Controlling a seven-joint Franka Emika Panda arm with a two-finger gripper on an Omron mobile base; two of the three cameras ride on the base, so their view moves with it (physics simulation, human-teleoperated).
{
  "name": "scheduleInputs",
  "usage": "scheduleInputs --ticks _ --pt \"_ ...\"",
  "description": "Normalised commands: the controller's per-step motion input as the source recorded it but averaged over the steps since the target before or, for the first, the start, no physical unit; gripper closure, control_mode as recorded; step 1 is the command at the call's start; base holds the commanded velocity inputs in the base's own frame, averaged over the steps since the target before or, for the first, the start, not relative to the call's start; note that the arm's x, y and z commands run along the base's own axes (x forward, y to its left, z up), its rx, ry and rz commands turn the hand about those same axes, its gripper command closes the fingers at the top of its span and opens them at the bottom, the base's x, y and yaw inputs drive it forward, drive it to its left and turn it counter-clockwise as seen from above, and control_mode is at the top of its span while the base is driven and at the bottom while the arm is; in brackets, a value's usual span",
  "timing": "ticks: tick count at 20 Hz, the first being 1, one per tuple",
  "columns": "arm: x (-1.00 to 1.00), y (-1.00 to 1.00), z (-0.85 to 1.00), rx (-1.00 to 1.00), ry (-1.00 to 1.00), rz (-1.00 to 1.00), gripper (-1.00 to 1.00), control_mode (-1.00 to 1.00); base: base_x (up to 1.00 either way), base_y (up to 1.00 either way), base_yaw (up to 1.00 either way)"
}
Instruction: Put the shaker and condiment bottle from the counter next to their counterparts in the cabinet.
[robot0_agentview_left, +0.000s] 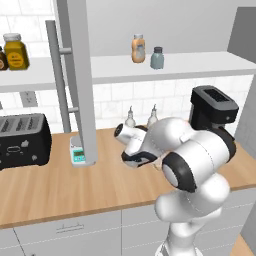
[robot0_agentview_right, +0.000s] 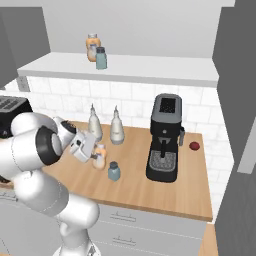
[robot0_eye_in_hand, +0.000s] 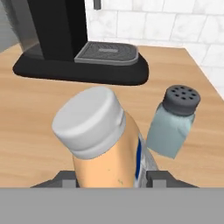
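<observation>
The orange condiment bottle (robot0_eye_in_hand: 105, 140) with its light grey cap stands on the counter (robot0_agentview_right: 150, 190), and my gripper (robot0_agentview_right: 95, 156) is shut around its body. In the hand view the fingers (robot0_eye_in_hand: 65, 178) press against both of the bottle's sides. The blue-grey shaker (robot0_eye_in_hand: 173, 122) with its dark holed cap stands just beside the bottle (robot0_agentview_right: 100, 159), toward the counter's front (robot0_agentview_right: 114, 171). Their counterparts, an orange bottle (robot0_agentview_left: 138, 48) and a shaker (robot0_agentview_left: 157, 58), stand side by side on the cabinet's white shelf (robot0_agentview_left: 200, 65). The cabinet's grey door (robot0_agentview_left: 77, 75) hangs open.
A black coffee machine (robot0_agentview_right: 164, 140) stands right of the shaker, with a small red object (robot0_agentview_right: 194, 146) beyond it. Two white spouted bottles (robot0_agentview_right: 94, 125) (robot0_agentview_right: 117, 127) stand behind the gripper by the tiled wall. A black toaster (robot0_agentview_left: 22, 140) sits at the left, an amber jar (robot0_agentview_left: 15, 50) above it.
</observation>
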Motion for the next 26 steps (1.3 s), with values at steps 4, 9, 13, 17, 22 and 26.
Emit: scheduleInputs --ticks 4,9,13,17,22,26 --pt "-0.2 -0.23 0.25 0.03 -0.25 0.38 1.0 -1.0 0.0 0.0 0.0" --pt "-0.43 -0.38 0.37 0.05 -0.3 0.52 1.0 -1.0 0.0 0.0 0.0" --pt "-0.53 -0.42 0.57 0.16 -0.24 0.53 1.0 -1.0 0.0 0.0 0.0" --pt "-0.47 -0.27 0.51 0.34 -0.07 0.51 1.0 -1.0 0.0 0.0 0.0" --pt "-0.59 -0.03 0.69 0.18 -0.1 0.43 1.0 -1.0 0.0 0.0 0.0" --pt "-0.74 0.0 0.85 0.04 -0.21 0.36 1.0 -1.0 0.0 0.0 0.0"
